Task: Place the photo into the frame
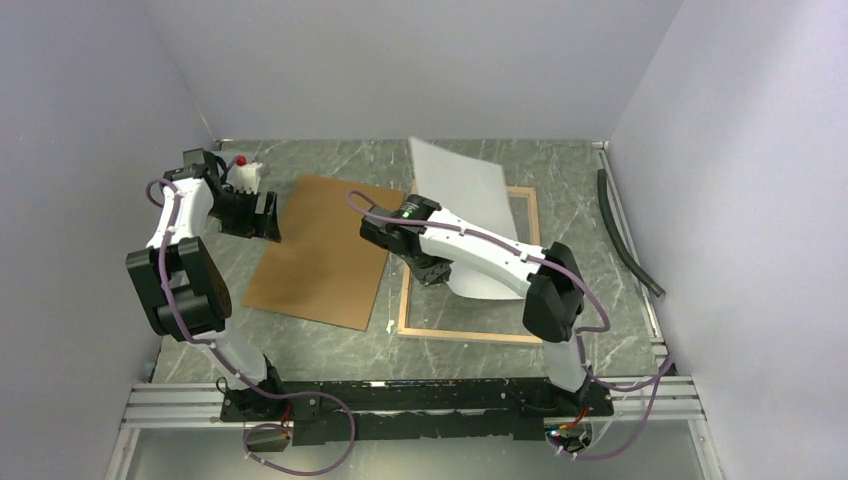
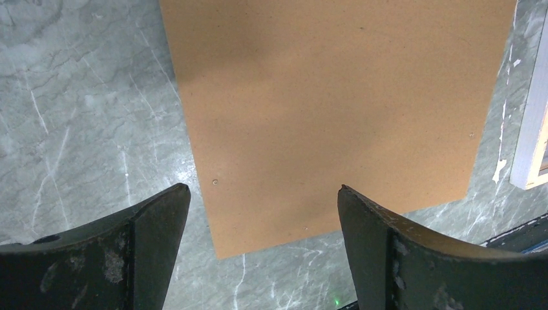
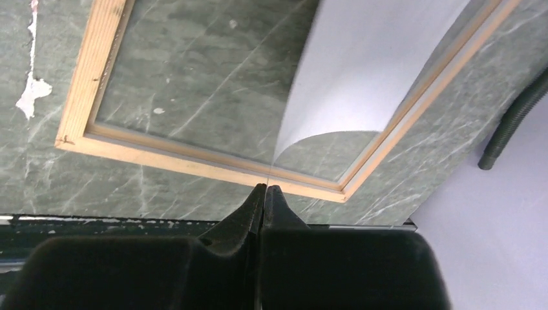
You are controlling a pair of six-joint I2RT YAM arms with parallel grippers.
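While the right gripper (image 3: 265, 188) pinches the photo (image 3: 368, 71) by one thin edge, jaws closed on it, the sheet bows, white back showing, over the frame (image 3: 95, 64) lying back-up. Risks, as we judge: the curl catches the wood rim, or the print lands skewed; so slim a hold could slip and drop it. The left gripper (image 2: 262, 188) hangs wide open, empty, above the backing board (image 2: 336, 110).
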